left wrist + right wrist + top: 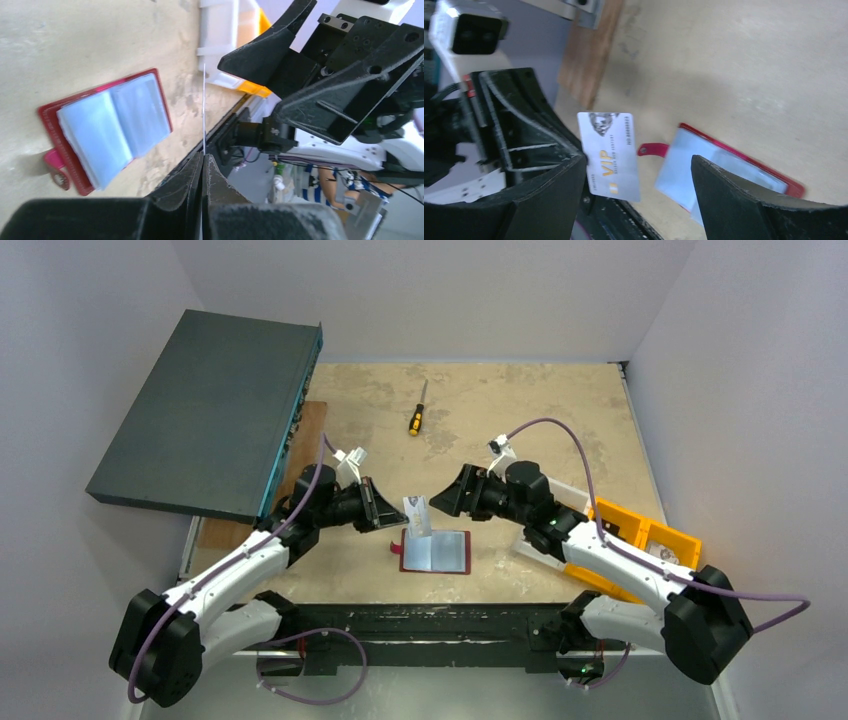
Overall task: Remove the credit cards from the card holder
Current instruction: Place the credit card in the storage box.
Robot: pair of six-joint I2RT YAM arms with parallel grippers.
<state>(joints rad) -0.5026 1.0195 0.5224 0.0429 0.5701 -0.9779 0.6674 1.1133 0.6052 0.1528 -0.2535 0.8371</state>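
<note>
Looking down on a scuffed tan tabletop point(520, 410) boxed in by pale grey walls. Finding the maroon card holder point(435, 551) lying flat and open near the front edge, between the two arms, clear plastic sleeves facing up and its little tab point(651, 149) sticking out on the side toward the left arm. Seeing the left gripper point(398, 519) pressed together on a silver-grey credit card point(417, 516), pinching it by one edge and holding it upright in the air, off the table, just above the holder's left part. Reading gold "VIP" lettering on the card's face from the right wrist view; catching only its thin edge from the left wrist view, rising straight out of the closed fingertips point(192, 175). Meeting the right gripper point(440, 502) directly opposite, jaws spread wide, tips just beside the card; in the right wrist view, finding the card framed between the two fingers, nearer the left-hand one, and not making out any contact. Placing the holder below and between both grippers, touched by neither. Spotting, farther off, a yellow-handled screwdriver point(416, 418) toward the back, a dark grey flat case point(210, 415) propped over the left edge, a wooden board point(312, 425) beneath it, and an orange bin point(655, 540) and a white bin point(220, 30) beside the right arm.
</note>
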